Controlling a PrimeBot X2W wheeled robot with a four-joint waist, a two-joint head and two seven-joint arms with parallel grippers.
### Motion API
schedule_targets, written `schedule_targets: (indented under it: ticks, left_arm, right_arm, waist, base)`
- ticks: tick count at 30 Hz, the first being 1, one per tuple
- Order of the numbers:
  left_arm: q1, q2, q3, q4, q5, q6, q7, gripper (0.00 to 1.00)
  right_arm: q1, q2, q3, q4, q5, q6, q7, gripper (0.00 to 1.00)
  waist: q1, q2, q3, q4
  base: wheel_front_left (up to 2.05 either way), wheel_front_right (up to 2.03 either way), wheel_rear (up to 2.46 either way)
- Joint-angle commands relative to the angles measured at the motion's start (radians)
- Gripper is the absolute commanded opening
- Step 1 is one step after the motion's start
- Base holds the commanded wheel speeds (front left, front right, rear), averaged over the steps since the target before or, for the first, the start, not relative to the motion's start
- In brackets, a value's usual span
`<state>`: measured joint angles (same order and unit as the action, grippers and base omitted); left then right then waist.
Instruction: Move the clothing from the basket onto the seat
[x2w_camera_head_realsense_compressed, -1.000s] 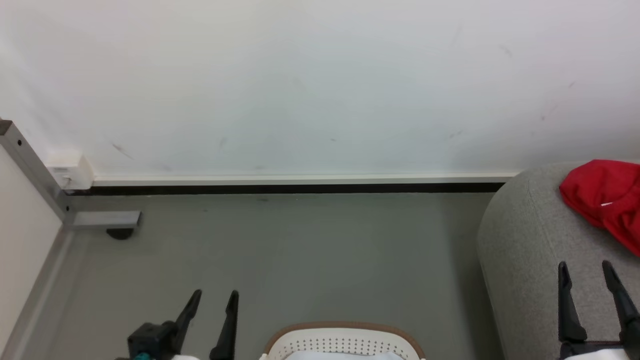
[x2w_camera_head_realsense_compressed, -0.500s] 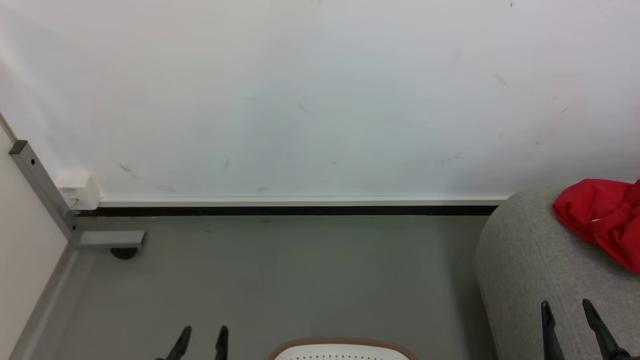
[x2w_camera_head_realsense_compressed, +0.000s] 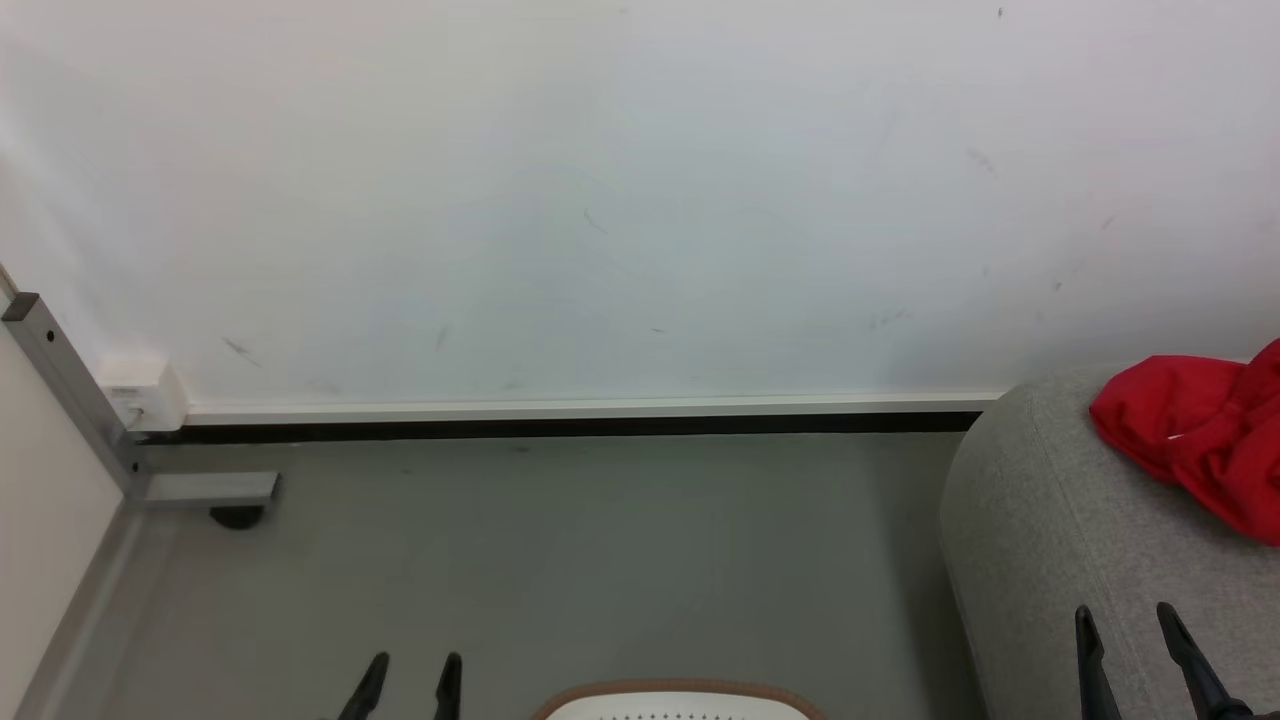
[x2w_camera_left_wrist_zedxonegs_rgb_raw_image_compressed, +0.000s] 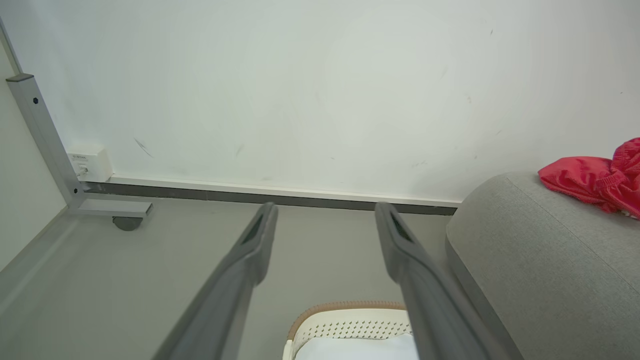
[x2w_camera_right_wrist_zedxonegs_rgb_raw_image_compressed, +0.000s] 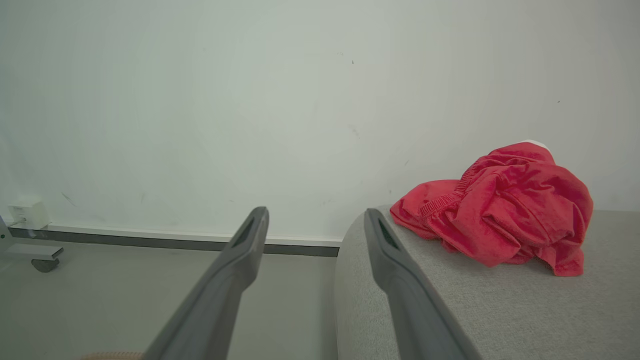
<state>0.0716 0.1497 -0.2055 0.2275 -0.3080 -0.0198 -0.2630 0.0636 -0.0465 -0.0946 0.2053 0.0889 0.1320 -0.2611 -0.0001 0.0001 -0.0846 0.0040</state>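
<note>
Your left gripper (x2w_camera_head_realsense_compressed: 416, 660) and right gripper (x2w_camera_head_realsense_compressed: 1123, 612) stay spread, empty. Your view has tilted up: white brown-rimmed plastic basket (x2w_camera_head_realsense_compressed: 680, 692) barely shows, near; red fabric clothing (x2w_camera_head_realsense_compressed: 1190, 430) lies on grey upholstered seat (x2w_camera_head_realsense_compressed: 1040, 540), right.

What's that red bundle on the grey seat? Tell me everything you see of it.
The clothing is bright red, soft-looking fabric, crumpled into a loose heap of folds. A gathered, elastic-looking band runs along one edge, and a bit of white peeks out at the top. It rests on the grey seat, near its rounded corner; nothing else touches it.
</note>
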Motion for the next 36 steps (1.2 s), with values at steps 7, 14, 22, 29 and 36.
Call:
schedule_targets:
  ticks: [7, 14, 22, 29, 36]
  left_arm:
    - [0.001, -0.021, 0.025, 0.006, 0.033, -0.029, 0.0, 0.0]
    - [-0.004, -0.031, 0.041, 0.037, -0.036, -0.034, 0.024, 0.0]
    - [-0.026, -0.039, 0.072, 0.03, -0.177, -0.038, 0.064, 0.0]
    - [-0.041, -0.045, 0.097, 0.019, -0.291, -0.039, 0.094, 0.0]
    - [-0.054, -0.05, 0.119, 0.01, -0.396, -0.039, 0.122, 0.0]
  right_arm:
    - [0.0, 0.0, 0.011, 0.007, 0.01, 0.0, 0.0, 0.0]
    - [-0.016, 0.009, -0.001, 0.047, 0.085, 0.0, 0.034, 0.0]
    - [-0.033, 0.007, 0.0, 0.043, 0.248, 0.0, 0.07, 0.0]
    - [-0.047, 0.006, 0.002, 0.039, 0.377, 0.0, 0.097, 0.0]
    - [-0.062, 0.004, 0.0, 0.038, 0.494, 0.0, 0.125, 0.0]
  waist:
    - [0.0001, -0.0001, 0.0, 0.006]
    - [0.0001, -0.0001, 0.002, 0.006]
    - [0.0001, -0.0001, 0.008, 0.005]
    - [0.0001, -0.0001, 0.012, 0.005]
    - [0.0001, -0.0001, 0.017, 0.004]
  base:
    - [0.0, 0.0, 0.0]
    - [0.0, 0.0, 0.0]
    - [0.0, 0.0, 0.0]
    - [0.0, 0.0, 0.0]
    - [0.0, 0.0, 0.0]
